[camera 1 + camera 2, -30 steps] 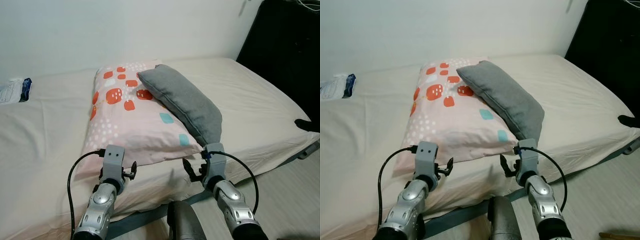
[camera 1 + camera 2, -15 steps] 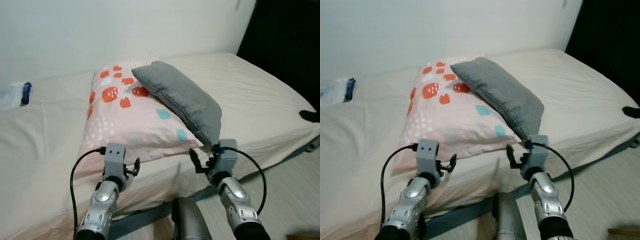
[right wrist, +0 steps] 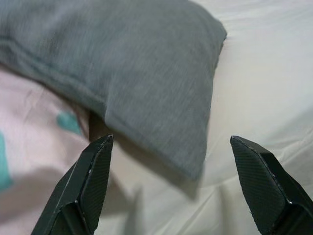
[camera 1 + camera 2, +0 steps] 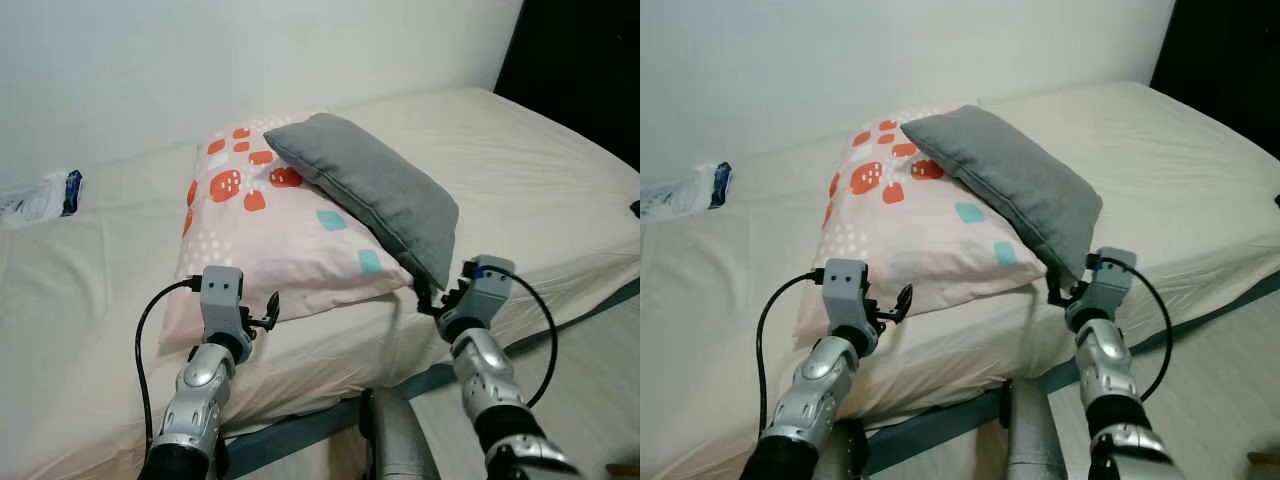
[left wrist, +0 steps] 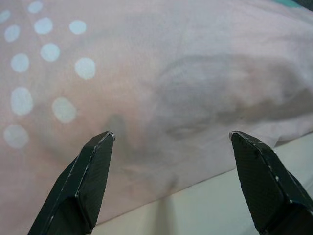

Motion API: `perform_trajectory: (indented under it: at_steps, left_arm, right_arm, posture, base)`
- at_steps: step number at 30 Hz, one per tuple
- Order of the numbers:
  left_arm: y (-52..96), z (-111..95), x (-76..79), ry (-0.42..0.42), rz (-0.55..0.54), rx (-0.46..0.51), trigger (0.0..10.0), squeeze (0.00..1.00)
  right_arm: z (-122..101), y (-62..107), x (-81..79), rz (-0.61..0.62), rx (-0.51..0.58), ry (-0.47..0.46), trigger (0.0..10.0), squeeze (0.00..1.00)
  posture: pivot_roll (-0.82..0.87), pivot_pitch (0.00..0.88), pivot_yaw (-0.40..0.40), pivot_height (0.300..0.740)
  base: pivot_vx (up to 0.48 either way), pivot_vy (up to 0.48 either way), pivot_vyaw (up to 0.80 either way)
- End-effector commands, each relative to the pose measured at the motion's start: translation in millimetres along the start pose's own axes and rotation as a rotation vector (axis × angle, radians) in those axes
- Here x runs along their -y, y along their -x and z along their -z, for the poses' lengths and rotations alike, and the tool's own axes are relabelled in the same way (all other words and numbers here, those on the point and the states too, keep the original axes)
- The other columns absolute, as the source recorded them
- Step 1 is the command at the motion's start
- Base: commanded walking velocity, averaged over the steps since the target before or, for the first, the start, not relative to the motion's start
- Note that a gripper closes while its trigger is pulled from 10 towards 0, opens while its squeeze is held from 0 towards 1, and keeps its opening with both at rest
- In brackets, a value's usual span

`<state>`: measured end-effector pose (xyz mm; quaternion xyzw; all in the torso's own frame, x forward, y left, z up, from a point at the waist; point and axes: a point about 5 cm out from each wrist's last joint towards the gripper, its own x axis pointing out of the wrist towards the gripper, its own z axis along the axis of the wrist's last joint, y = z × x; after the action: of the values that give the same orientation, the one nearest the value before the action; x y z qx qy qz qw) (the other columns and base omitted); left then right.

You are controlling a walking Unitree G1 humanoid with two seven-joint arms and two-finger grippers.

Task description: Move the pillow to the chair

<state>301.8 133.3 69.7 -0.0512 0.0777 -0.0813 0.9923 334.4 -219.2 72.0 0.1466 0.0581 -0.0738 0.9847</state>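
A grey pillow [image 4: 372, 190] lies slanted on top of a pink pillow [image 4: 268, 238] with red and teal patches, both on the bed [image 4: 520, 170]. My right gripper [image 4: 432, 292] is open just below the grey pillow's near corner [image 3: 161, 112], which sits between its fingertips. My left gripper [image 4: 262, 318] is open at the pink pillow's near edge [image 5: 166, 103], nothing held.
A white and blue packet [image 4: 40, 198] lies at the bed's far left. A white wall runs behind the bed. Dark furniture [image 4: 590, 60] stands at the far right. The bed's grey frame edge [image 4: 310, 440] and the floor are beside my arms.
The view has shifted as I moved closer. My right gripper has gone forward and to the right, up to the grey pillow's near corner. The left gripper stays at the pink pillow's edge.
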Motion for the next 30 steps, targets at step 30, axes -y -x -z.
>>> perform_trajectory:
  at_steps: [30]
  left_arm:
    - [-8.6,7.6,-1.6,0.08,-0.078,-0.122,10.0,0.0]
  right_arm:
    - [-8.2,-17.9,-16.9,-0.075,-0.069,-0.171,10.0,0.0]
  posture:
    - [-0.13,0.12,0.027,0.561]
  base:
    - [0.0,0.0,0.0]
